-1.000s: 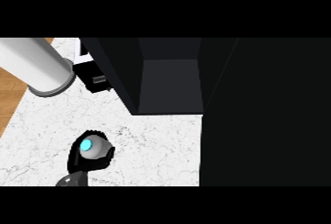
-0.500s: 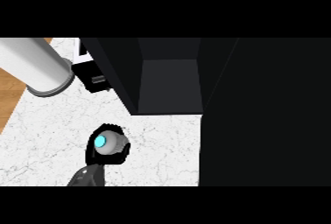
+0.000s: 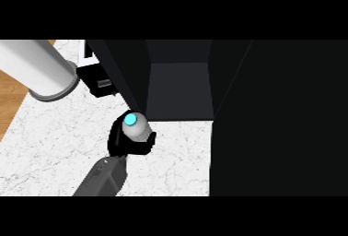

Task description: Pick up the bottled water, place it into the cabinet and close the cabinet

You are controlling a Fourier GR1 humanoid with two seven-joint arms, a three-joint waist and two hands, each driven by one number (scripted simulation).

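The bottled water is a pale bottle with a cyan cap, seen from above. My left hand is shut on it, black fingers curled round its body, and its grey forearm comes in from the lower edge. The bottle sits just at the front left corner of the open dark cabinet, in front of the grey shelf floor. A black object shows at the upper left past a big grey cylinder, beside the cabinet's left wall.
A white marble counter lies under the bottle. A broad dark cabinet panel fills the right side. A strip of wooden floor shows at the far left.
My left hand has carried the bottle away from me and to the right, up to the cabinet's opening.
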